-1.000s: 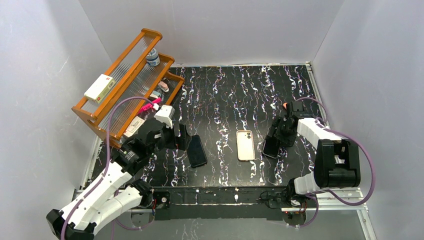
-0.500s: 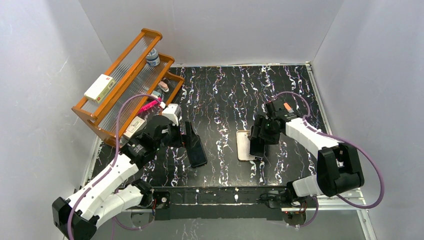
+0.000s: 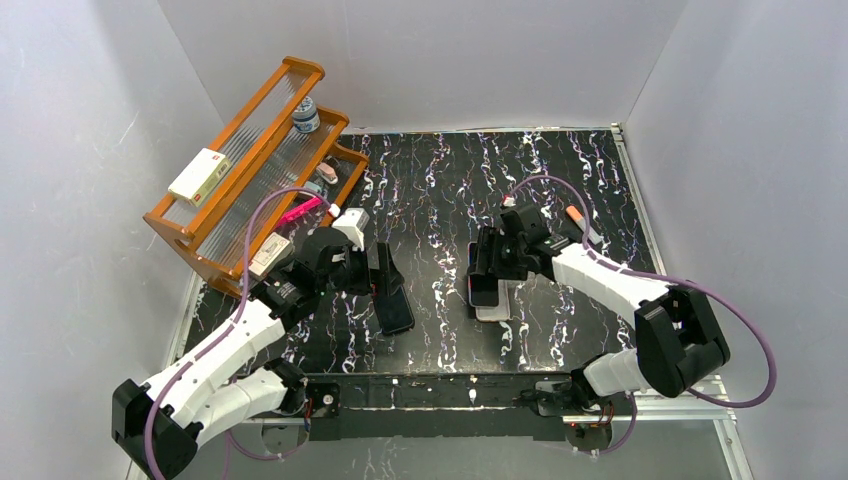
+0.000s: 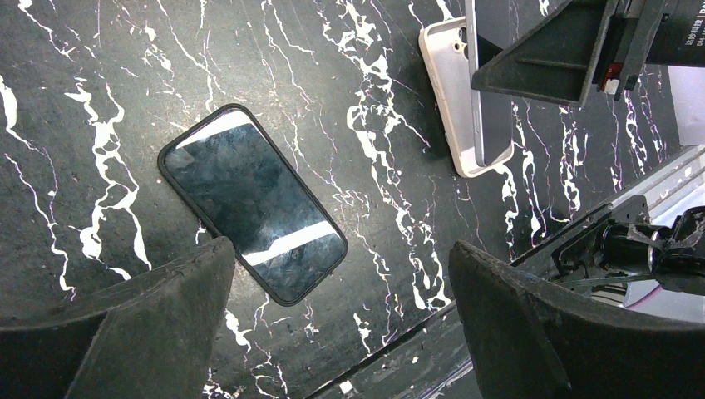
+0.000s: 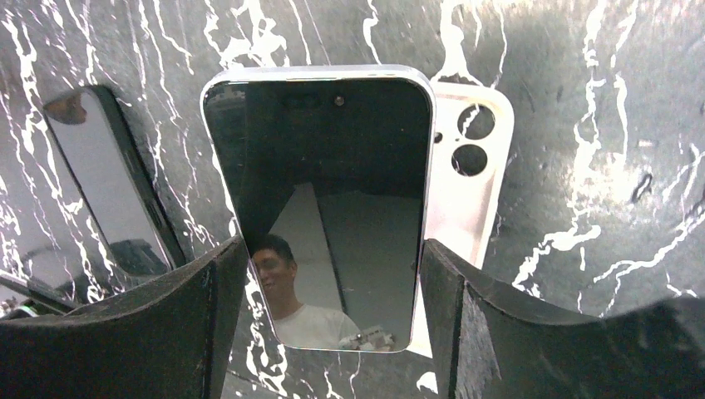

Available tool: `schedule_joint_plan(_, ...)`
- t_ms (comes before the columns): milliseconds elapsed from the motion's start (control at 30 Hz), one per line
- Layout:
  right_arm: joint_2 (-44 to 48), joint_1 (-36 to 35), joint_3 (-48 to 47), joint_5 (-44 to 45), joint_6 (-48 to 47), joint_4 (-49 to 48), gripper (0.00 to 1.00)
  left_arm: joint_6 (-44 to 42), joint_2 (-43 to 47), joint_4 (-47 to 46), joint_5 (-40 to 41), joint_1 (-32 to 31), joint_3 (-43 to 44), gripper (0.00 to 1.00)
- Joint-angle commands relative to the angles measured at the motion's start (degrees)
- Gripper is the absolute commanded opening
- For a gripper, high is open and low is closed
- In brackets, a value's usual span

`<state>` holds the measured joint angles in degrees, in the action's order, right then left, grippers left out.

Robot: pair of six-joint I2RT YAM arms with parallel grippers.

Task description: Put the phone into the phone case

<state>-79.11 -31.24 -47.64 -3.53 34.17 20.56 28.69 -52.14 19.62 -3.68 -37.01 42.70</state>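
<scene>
My right gripper (image 3: 487,264) is shut on the phone (image 3: 483,277), a glossy black slab with a silver rim. It holds the phone by its long edges just above the table. In the right wrist view the phone (image 5: 320,191) sits between my fingers and covers most of the cream-white phone case (image 5: 470,191), which sticks out to the right with its camera holes showing. The case (image 3: 494,311) lies flat at the centre front. My left gripper (image 3: 384,270) is open and empty above a second black phone (image 4: 252,212).
The second black phone (image 3: 396,310) lies flat left of the case. A wooden tiered rack (image 3: 250,165) with a box and small items stands at the back left. A small orange-tipped object (image 3: 577,214) lies behind the right arm. The table's front rail (image 4: 582,233) is close.
My right gripper has carried the phone leftwards from the right side of the case to over it. My left gripper has shifted a little to the right above the second phone.
</scene>
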Motion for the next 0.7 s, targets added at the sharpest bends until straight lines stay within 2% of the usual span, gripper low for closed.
schedule_joint_plan(0,0.87,-1.36,0.22,3.05,0.59,-8.06,0.45,0.49,0.78,-0.42,-0.44,0.1,1.72,0.98)
schedule_joint_plan(367,-1.19,-4.72,2.6,10.89,-0.86,-9.07,0.43,-0.17,0.86,0.45,-1.23,0.1,2.94,0.98)
schedule_joint_plan(667,3.41,-5.24,7.32,14.49,-0.25,-8.3,0.42,0.75,2.59,0.21,-1.2,0.12,0.89,0.98)
